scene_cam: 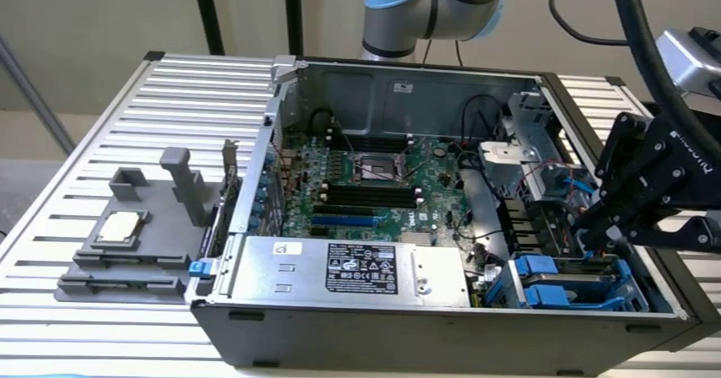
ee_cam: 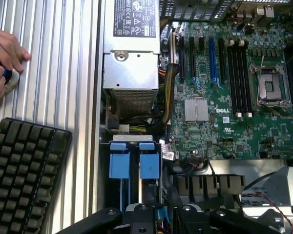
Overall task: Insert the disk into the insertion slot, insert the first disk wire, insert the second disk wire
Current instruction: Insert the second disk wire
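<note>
Just below the claw (scene_cam: 593, 226), insertion slot (scene_cam: 569, 281)

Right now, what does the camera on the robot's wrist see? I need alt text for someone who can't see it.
Looking down into an open computer case: the gripper hangs just above the insertion slot with its blue tabs, beside a silver power supply and a green motherboard. A person's hand rests on the ribbed table near a black keyboard.
</note>
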`<state>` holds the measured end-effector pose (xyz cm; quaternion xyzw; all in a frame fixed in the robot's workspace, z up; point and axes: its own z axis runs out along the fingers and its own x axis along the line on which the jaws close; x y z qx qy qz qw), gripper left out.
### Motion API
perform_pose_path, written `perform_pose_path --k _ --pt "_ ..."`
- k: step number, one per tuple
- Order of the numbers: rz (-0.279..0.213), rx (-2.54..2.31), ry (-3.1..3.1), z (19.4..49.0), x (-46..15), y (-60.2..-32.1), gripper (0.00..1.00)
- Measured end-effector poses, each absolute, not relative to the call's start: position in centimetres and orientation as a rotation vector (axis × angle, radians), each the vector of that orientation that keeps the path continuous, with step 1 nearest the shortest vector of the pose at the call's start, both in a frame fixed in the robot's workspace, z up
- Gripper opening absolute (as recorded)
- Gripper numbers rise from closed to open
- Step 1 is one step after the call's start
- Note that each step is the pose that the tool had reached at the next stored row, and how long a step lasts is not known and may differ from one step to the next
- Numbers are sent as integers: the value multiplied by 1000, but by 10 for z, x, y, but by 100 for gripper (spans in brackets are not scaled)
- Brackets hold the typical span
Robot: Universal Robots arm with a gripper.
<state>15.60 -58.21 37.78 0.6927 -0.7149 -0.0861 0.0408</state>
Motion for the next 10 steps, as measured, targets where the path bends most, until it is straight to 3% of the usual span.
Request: perform_pose_path --k 10 --pt "-239 2110 -2182 368 157 -578 25"
